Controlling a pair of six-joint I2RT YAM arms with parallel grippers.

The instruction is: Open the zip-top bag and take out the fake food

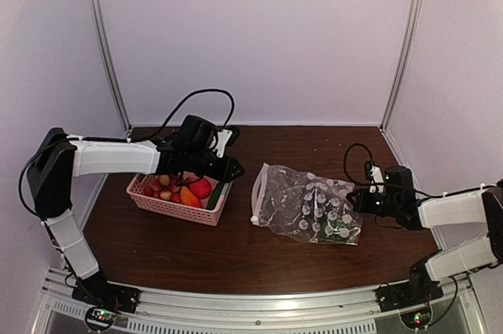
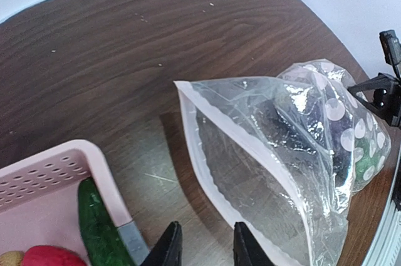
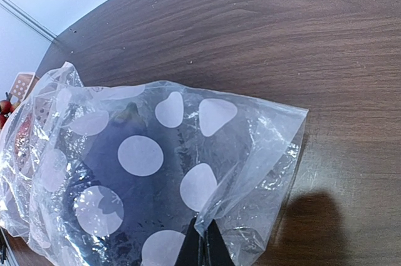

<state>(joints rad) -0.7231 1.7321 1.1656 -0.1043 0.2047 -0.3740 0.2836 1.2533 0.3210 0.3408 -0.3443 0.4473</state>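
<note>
zip-top bag point(image 2: 282, 153), white-edged mouth gaping, lies on the wood table point(image 2: 125, 47); left gripper point(image 2: 207, 250) fingertips slightly apart, empty, near the pink basket point(image 2: 56, 166) holding a green cucumber point(image 2: 97, 228).

Clear crinkly zip-top bag point(image 1: 306, 207) lying on its side, and most of the small plastic fruits and vegetables point(image 1: 185, 189) sit outside it.

From my station I see the bag's white zip strip point(image 2: 238, 144) at its left end, where the mouth gapes. White polka dots crowd the other end, where a dark purple shape point(image 3: 113, 178) and a bit of green point(image 2: 363, 153) show through the plastic. Red, orange and yellow pieces sit heaped in the pink perforated basket point(image 1: 169, 207) just left of the bag. A green cucumber point(image 2: 97, 228) lies along the basket wall nearest the bag.
</note>
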